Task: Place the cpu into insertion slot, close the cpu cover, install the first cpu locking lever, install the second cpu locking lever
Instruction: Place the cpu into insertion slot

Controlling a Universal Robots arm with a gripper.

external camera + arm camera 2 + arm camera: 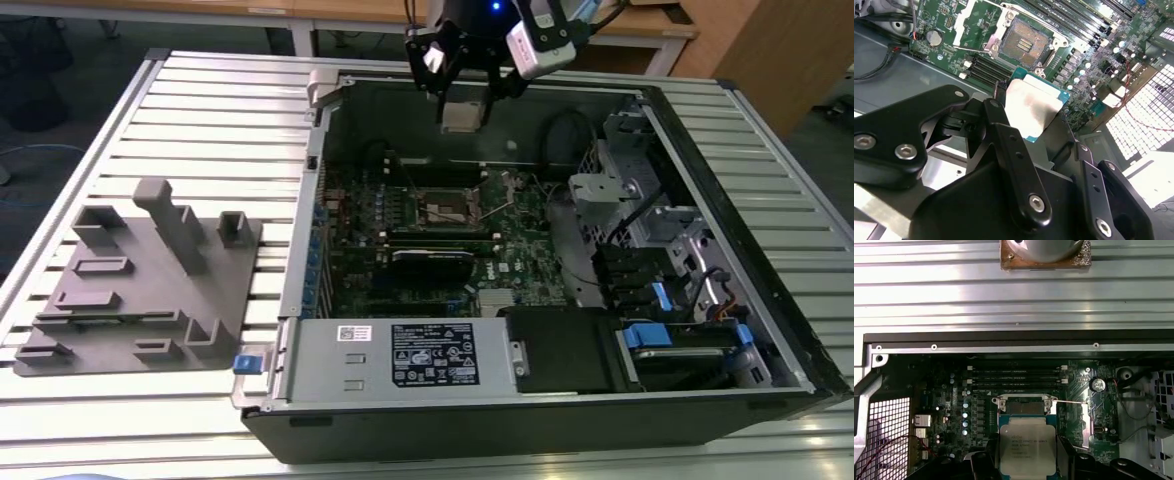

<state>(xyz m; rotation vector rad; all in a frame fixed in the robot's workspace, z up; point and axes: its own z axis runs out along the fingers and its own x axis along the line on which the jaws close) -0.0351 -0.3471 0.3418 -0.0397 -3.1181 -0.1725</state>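
One step in hand: cpu placement. Pincer (463, 90) is clamped on the cpu (459, 118) by its edges, held flat above the inside of the computer case (400, 400) on the table (200, 110), well apart from the insertion slot (450, 208), which sits open and bare. My read: keep the chip level, square its edges to the socket rim, lower straight, no sliding over the contacts, light grip.
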